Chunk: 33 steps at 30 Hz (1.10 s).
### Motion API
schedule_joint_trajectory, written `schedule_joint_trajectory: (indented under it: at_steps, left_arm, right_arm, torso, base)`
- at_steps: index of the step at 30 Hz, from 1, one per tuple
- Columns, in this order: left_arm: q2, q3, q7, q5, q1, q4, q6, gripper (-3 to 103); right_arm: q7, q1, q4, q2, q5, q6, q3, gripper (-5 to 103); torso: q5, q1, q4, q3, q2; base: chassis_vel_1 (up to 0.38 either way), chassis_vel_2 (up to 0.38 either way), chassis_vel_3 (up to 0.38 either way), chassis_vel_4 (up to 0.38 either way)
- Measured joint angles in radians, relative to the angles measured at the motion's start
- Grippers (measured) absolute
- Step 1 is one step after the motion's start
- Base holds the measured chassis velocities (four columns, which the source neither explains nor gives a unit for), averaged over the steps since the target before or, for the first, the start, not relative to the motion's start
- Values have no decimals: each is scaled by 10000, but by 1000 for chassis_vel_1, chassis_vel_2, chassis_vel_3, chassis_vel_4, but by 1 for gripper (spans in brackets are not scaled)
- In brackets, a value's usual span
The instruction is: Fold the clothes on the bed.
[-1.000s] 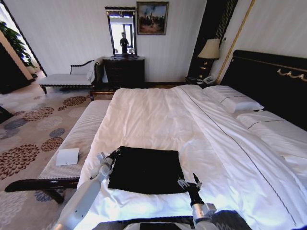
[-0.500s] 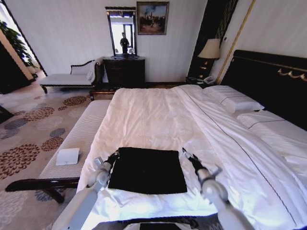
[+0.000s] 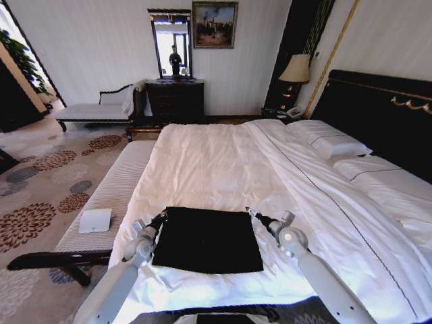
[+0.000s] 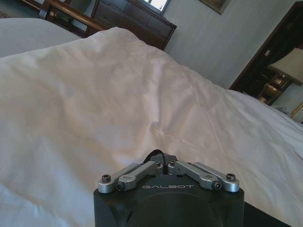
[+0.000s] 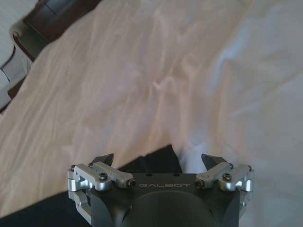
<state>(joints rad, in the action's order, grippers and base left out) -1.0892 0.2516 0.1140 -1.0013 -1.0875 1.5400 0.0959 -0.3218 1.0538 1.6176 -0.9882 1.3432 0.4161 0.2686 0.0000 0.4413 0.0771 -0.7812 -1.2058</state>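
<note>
1. The black shirt (image 3: 207, 239) lay flat as a folded rectangle on the white duvet (image 3: 216, 162) near the foot of the bed (image 3: 378, 115), between the two pincers.
2. The left pincer (image 3: 160, 217) sat at the shirt's far left corner, touching or just at its edge. In the left wrist view its fingers (image 4: 158, 163) were drawn together at the tips over a dark bit of cloth, so the left pincer (image 4: 161, 158) was closed on the shirt corner.
3. The right pincer (image 3: 251, 213) sat just beyond the shirt's far right corner, right beside the cloth. In the right wrist view its fingers (image 5: 105, 159) stood wide apart, the right pincer (image 5: 158, 160) open, with the shirt's corner (image 5: 158, 158) lying between them and nothing gripped.
4. Beyond both pincers the duvet stretched away, softly creased, toward the far side of the bed.
5. To the left of the left pincer a striped bench (image 3: 115, 192) ran along the bed, with a small white box (image 3: 94, 221) on it.
6. To the right of the right pincer lay the pillows (image 3: 327, 143) against the dark headboard.
</note>
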Motion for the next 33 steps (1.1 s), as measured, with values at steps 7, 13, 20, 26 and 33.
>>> schedule_joint_trajectory:
  at_steps: [7,13,20,26,33]
  left_arm:
    - [42,-11,2,-63,62,-45,0,0]
    - [81,-42,15,-68,73,-48,0,0]
    - [130,-16,15,-119,60,-54,0,0]
    - [101,-30,26,-95,61,-54,0,0]
    - [68,-58,54,-71,61,-18,0,0]
  right_arm:
    - [195,-370,-662,-167,-58,36,-273,97]
    - [505,-713,-1303,-260,-312,107,-427,73]
    - [556,-725,-1384,-411,-465,103,-459,45]
    - [584,-685,-1358,-433,-807,14,-487,24]
    - [594,-674,-1259,-455,-870,-45,-490,3]
  torso:
    - [1,-1,0,0,-1]
    - [-1,0,0,0,-1]
    - [-1,0,-1,0,-1]
    - [0,0,0,1,-1]
    - [0,0,-1,1,-1]
  base:
    - [0,0,0,0]
    - [0,0,0,0]
    - [0,0,0,0]
    - [0,0,0,0]
    - [0,0,0,0]
